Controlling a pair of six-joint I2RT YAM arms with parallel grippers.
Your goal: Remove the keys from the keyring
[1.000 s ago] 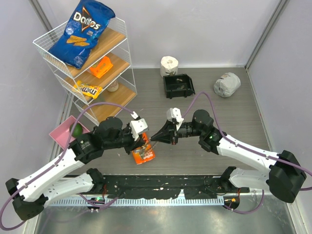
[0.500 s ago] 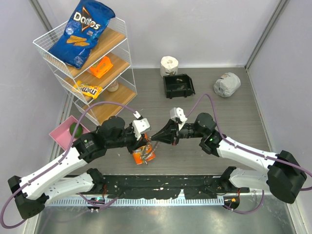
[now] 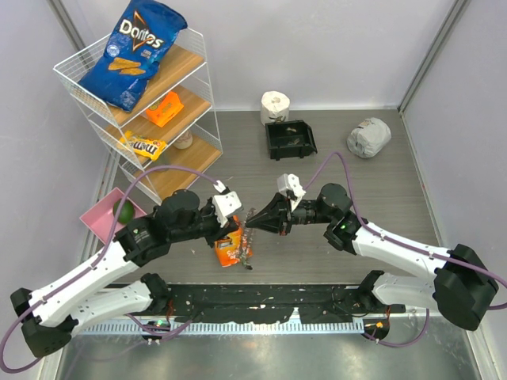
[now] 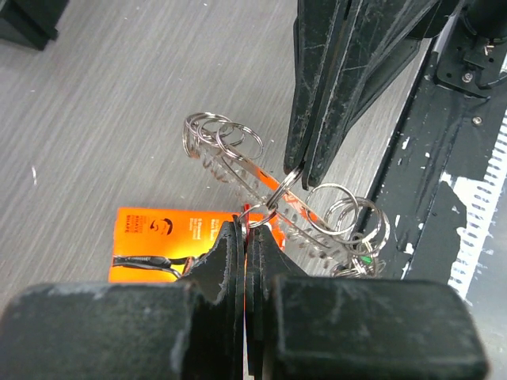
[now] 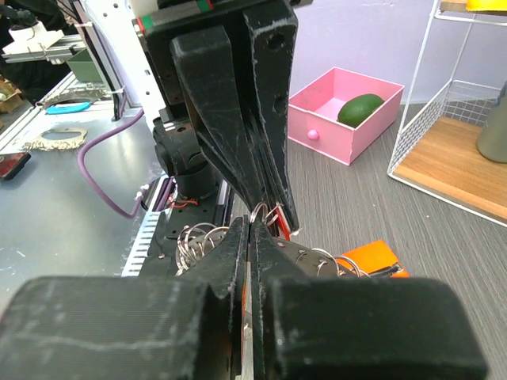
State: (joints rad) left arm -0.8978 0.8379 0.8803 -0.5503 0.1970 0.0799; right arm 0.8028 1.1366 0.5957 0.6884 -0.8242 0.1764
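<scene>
- The left gripper (image 4: 247, 229) has its jaws pressed together on a small loop of the keyring (image 4: 252, 170); no gap shows between the fingers
- The right gripper (image 4: 299, 168) comes in from the opposite side, its tips nearly touching the left ones; its jaws are likewise pinched tight on a neighbouring loop of the same bundle
- The keyring hangs in the air between both tips, above the table (image 3: 372, 182) and over an orange packet (image 4: 162, 241); it reads as a bundle of thin silvery wire loops along a coiled strip with a red-orange streak (not one flat band)
- The keys (image 4: 358, 255) hang bunched at the end nearest the black base plate (image 4: 444, 134), too small to count; a touch of green shows among them
- From above, the bundle dangles just below the meeting tips, at the packet's right edge
- A pink box (image 5: 333, 142) holding a green fruit (image 5: 363, 108) sits well apart to the left; a wire shelf (image 3: 79, 75) stands beyond it
</scene>
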